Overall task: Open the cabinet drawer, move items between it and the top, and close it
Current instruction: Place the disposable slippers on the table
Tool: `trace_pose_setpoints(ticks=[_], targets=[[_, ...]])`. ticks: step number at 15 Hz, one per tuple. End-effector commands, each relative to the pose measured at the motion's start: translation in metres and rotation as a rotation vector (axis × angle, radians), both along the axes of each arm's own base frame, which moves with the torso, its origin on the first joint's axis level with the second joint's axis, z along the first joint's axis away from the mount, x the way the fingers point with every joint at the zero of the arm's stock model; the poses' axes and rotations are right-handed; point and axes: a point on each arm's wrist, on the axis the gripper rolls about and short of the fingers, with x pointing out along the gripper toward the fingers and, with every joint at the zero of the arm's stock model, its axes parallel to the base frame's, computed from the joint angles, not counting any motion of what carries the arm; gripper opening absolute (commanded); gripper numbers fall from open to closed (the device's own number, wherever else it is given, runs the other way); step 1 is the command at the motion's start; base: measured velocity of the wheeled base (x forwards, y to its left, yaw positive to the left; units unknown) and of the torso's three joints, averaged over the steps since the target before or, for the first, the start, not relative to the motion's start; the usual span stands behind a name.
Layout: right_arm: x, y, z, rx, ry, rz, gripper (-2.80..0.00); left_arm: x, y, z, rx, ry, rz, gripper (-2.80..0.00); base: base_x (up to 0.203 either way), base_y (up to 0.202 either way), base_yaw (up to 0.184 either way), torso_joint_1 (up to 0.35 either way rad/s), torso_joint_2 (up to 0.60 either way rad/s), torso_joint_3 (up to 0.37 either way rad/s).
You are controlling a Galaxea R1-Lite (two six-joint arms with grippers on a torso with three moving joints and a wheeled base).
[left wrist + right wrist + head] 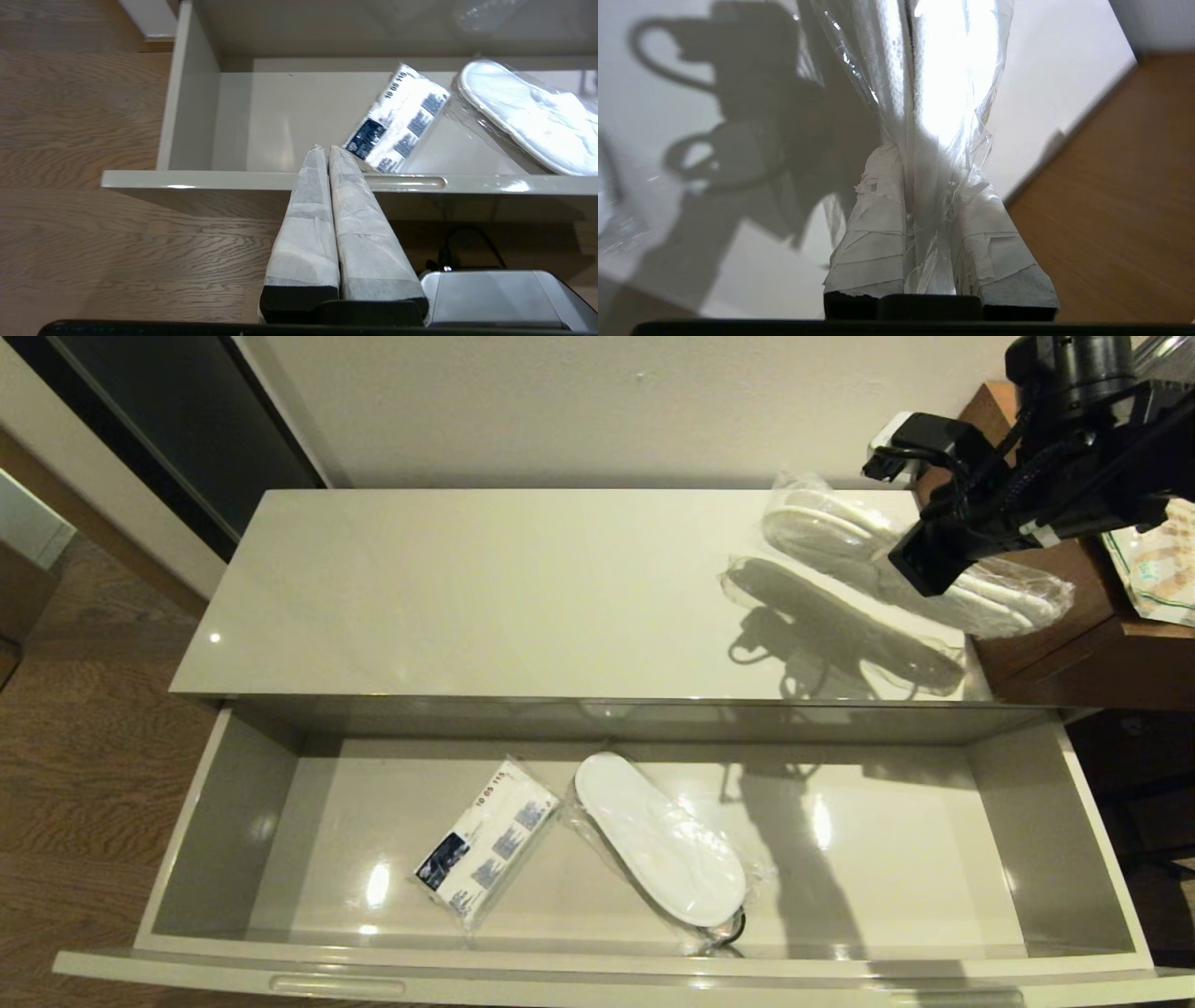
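Observation:
The cabinet drawer [224, 821] stands pulled fully out, its front rim [210, 179] with an oblong finger recess [406, 182]. Inside lie the white printed packet [485, 845] [397, 123] with a dark blue label and one clear-wrapped pair of white slippers [658, 845] [523, 119], side by side near the middle. My right gripper [924, 158] is shut on the wrapper of a second pair of slippers [840, 537] [934, 70], held over the right end of the glossy top [485, 588], which mirrors it. My left gripper [326, 148] is shut and empty, just in front of the drawer's front rim.
A brown wooden desk [1074, 644] adjoins the cabinet's right end, with a crinkly green-trimmed bag [1158, 569] on it. Wooden floor [84, 756] lies to the left. A dark panel [187, 420] stands at the back left. The drawer's right half holds nothing.

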Motion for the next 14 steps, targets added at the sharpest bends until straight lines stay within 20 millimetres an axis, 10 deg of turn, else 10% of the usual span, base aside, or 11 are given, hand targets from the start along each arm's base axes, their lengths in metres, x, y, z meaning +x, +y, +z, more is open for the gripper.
trace_pose_setpoints(ticks=[1, 6, 7, 14], targets=[[0.032, -0.010, -0.030, -0.032, 0.059, -0.091, -2.80, 0.000, 0.000, 0.000, 0.000, 0.002, 0.000, -2.80, 0.000, 0.000, 0.000, 0.000, 0.00, 0.000], [0.079, -0.024, -0.074, -0.090, 0.037, -0.269, -2.80, 0.000, 0.000, 0.000, 0.000, 0.002, 0.000, -2.80, 0.000, 0.000, 0.000, 0.000, 0.00, 0.000], [0.080, -0.024, -0.074, -0.092, 0.037, -0.276, 0.00, 0.000, 0.000, 0.000, 0.000, 0.002, 0.000, -2.80, 0.000, 0.000, 0.000, 0.000, 0.00, 0.000], [0.058, -0.022, -0.037, -0.054, -0.059, -0.195, 0.00, 0.000, 0.000, 0.000, 0.000, 0.002, 0.000, -2.80, 0.000, 0.000, 0.000, 0.000, 0.00, 0.000]])
